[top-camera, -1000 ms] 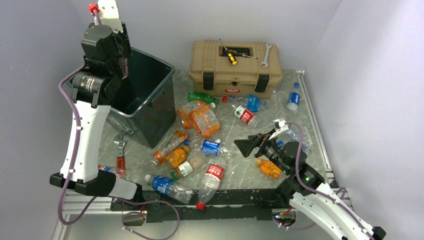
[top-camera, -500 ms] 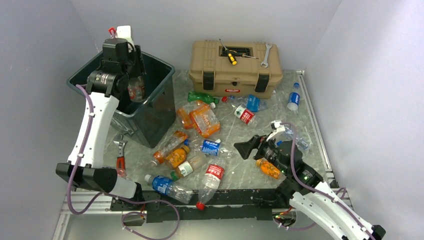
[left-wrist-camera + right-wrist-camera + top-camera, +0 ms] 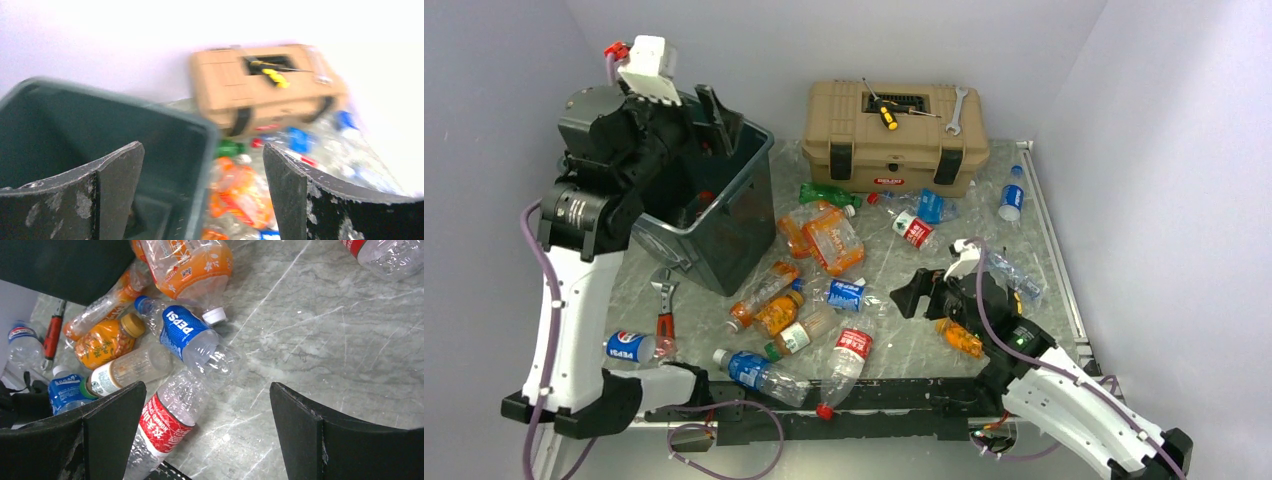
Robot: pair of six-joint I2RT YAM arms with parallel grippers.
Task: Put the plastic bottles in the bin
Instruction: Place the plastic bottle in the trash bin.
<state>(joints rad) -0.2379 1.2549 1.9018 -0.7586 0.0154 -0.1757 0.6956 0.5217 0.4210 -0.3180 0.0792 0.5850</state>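
Left claw (image 3: 201,150) is up over the bin (image 3: 724,235) at the back left of the bench (image 3: 874,260); fingers spread wide, nothing between them. The left wrist view is blurry, but I can see down into the bin's dark inside on the left, with its rim corner sitting between the two fingers. There's something with a bit of red down inside the bin in the top view; can't tell more than that.

Right claw (image 3: 207,386) is low over the right half of the bench, also wide open and empty. Below it in the wrist view are a Pepsi bottle (image 3: 187,330) and a clear red-label bottle (image 3: 165,422), lying touching each other; the claw doesn't seem to touch either one.

Most of the bottles are out on the bench, scattered between the bin and the right arm. There are two crushed orange bottles (image 3: 824,235) just beside the bin, with a green bottle (image 3: 829,193) behind them; a small orange bottle (image 3: 959,337) lies right by the right arm; another Pepsi-label bottle (image 3: 629,347) sits near the left arm's base; a blue-label bottle (image 3: 1011,195) is off at the far right edge.

The tan toolbox (image 3: 894,135) is against the back wall with a yellow-handled screwdriver (image 3: 886,113) and a wrench (image 3: 954,108) on its lid; an orange-handled wrench (image 3: 664,315) lies in front of the bin.
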